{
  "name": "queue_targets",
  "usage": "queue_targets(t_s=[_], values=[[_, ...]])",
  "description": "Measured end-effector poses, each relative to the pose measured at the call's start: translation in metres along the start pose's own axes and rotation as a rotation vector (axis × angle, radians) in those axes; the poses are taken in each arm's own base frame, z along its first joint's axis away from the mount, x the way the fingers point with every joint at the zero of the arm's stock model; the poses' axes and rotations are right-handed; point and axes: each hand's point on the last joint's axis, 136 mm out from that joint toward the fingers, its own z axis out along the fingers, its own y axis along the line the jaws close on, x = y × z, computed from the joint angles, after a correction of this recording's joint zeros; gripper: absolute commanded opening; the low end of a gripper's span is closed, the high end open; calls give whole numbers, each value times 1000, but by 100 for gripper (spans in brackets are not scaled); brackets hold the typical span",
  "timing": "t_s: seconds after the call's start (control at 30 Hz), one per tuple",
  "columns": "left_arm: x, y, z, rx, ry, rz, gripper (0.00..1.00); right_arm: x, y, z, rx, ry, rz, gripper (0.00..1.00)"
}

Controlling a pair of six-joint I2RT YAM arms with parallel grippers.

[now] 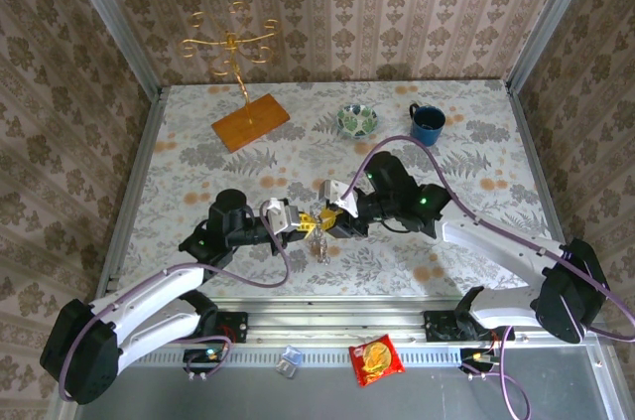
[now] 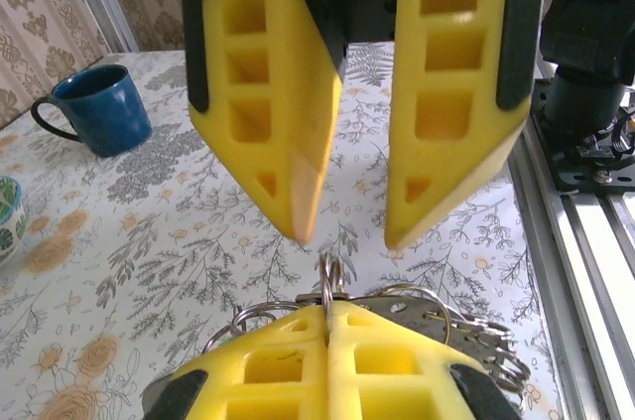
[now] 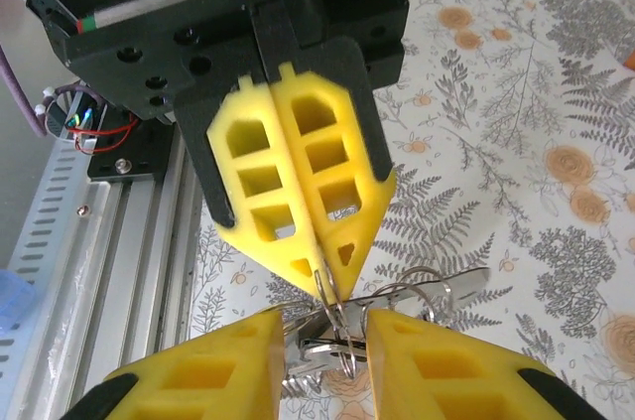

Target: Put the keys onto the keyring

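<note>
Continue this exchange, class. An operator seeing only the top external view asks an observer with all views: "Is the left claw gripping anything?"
Observer: Yes, the left claw is shut on the keyring.
Operator: And the right claw?
Observer: The right claw is open, its fingers apart, tips close to that ring.
Operator: Where are the keys?
Observer: The keys bunch with more rings beside the left claw's tips.

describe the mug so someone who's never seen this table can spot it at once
Start at the floral table and look to its far right corner. The mug stands there, just right of a small bowl. It is plain dark blue with a handle, while the bowl is patterned in green and white.
</note>
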Motion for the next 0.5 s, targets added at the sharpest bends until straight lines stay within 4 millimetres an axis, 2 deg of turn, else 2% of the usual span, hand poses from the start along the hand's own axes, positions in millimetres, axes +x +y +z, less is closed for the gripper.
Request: queue_targets(t_s=[0.2,0.5], values=[[-2,0,-1,-5,-15,0,0,11,2,4,-4,16,19,29],[-6,1,-1,-11,-41,-3,0,-5,-1,5,11,-42,-25,22]])
